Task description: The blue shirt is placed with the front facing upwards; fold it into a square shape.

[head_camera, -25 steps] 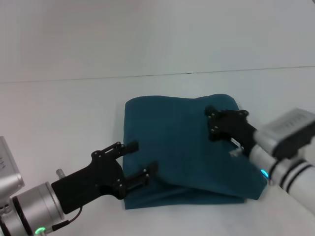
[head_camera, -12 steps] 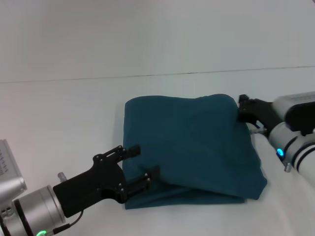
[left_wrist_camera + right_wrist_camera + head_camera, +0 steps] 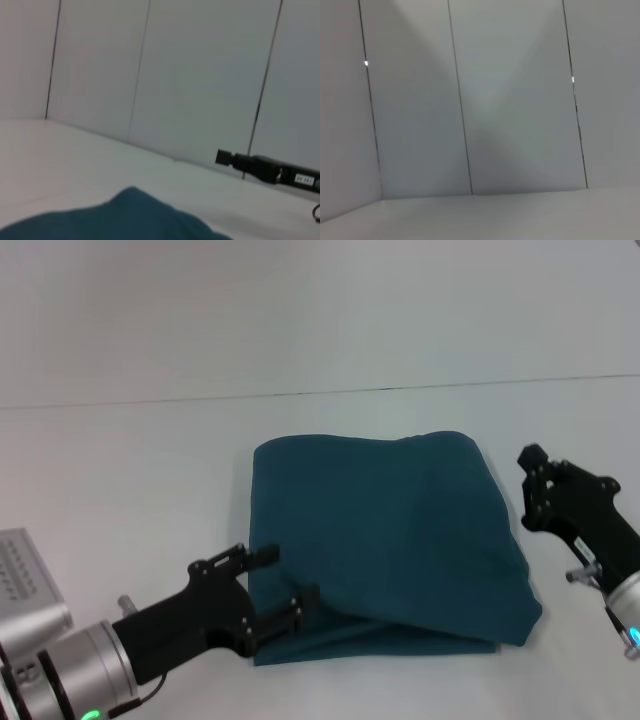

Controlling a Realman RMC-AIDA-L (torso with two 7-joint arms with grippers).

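Left gripper (image 3: 284, 585) spread low at front; right gripper (image 3: 533, 492) raised at side.

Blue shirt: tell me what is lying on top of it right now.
Nothing rests on the blue shirt; its folded plain top is bare. The left gripper hovers over its near-left corner, the right gripper beside its right edge. Layers underneath are covered.

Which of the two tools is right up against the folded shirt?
Neither; the left tool hovers over the near left corner of the blue shirt, overlapping its edge. The right tool hangs clear of the shirt's right side.
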